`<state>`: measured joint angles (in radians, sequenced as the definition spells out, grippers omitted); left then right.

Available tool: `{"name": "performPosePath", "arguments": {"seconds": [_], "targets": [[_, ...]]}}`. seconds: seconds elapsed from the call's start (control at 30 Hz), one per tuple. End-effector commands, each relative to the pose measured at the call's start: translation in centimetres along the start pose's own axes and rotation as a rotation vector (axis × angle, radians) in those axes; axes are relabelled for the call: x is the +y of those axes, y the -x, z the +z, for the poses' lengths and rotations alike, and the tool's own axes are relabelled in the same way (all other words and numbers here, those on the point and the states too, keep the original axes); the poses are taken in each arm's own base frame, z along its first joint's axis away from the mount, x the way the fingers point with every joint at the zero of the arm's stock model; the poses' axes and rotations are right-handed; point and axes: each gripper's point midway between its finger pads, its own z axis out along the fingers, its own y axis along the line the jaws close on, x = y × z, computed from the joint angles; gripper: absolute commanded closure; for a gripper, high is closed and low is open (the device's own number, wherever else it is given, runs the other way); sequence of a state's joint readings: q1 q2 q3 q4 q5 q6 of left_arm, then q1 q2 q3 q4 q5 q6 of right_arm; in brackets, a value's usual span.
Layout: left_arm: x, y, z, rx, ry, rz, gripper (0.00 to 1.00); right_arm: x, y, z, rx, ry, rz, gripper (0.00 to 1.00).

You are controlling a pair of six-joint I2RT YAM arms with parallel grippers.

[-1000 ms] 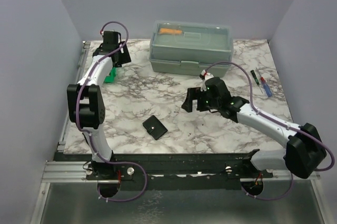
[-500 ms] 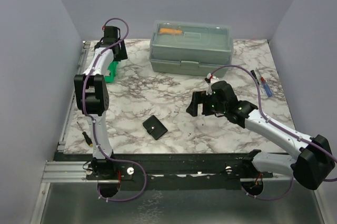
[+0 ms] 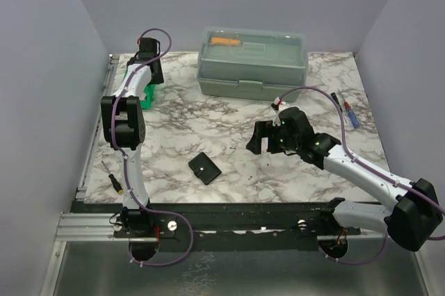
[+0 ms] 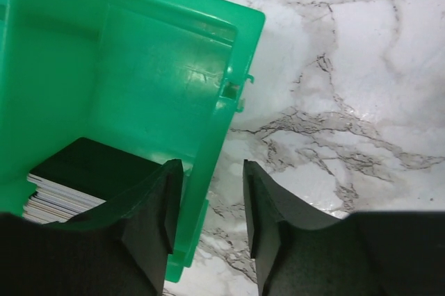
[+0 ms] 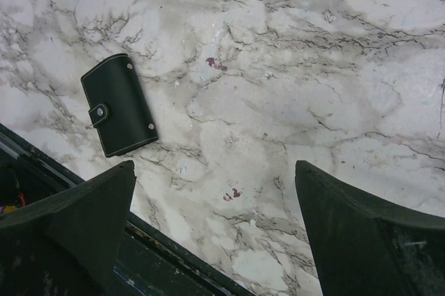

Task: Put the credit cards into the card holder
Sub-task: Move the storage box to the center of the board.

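Note:
The credit cards (image 4: pixel 54 200) lie stacked in the near left corner of a green bin (image 4: pixel 160 67), a dark one on top with pale edges below it. My left gripper (image 4: pixel 210 165) straddles the bin's right wall, one finger inside and one outside over the marble. Its jaws are half narrowed, with a gap still showing on the outer side. In the top view it (image 3: pixel 150 76) hangs over the bin (image 3: pixel 145 99) at the far left. The card holder (image 3: pixel 204 169) lies folded shut on the marble, nearer the front edge and left of my right gripper (image 5: pixel 214 167), which is wide open and holds nothing.
A grey-green lidded toolbox (image 3: pixel 252 63) stands at the back centre with an orange item on its lid. Two screwdrivers (image 3: pixel 345 109) lie at the right edge. Another small tool (image 3: pixel 115 182) lies beside the table's left rail. The table's dark front edge (image 5: pixel 174 254) runs under my right gripper.
My left gripper's jaws have narrowed around the bin's wall, and the left arm has drawn in over the bin. The right arm shifted slightly right, then stayed still.

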<state>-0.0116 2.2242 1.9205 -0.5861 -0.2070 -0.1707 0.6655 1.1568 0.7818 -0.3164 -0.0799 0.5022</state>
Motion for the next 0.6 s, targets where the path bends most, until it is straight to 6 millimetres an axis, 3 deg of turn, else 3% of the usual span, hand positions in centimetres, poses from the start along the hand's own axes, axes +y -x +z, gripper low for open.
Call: {"name": "performPosePath", "arguments": {"seconds": [0.0, 0.23, 0.57], "targets": [[0.3, -1.0, 0.5, 0.034, 0.015, 0.008, 0.60, -0.5, -0.5, -0.3, 0.011, -0.018, 0.021, 0.00], [-0.2, -2.0, 0.0, 0.054, -0.002, 0.002, 0.70, -0.3, -0.5, -0.2, 0.012, -0.013, 0.026, 0.00], [-1.2, -4.6, -2.2, 0.100, -0.043, -0.005, 0.74, -0.1, -0.4, 0.3, 0.013, 0.001, 0.021, 0.00]]}}
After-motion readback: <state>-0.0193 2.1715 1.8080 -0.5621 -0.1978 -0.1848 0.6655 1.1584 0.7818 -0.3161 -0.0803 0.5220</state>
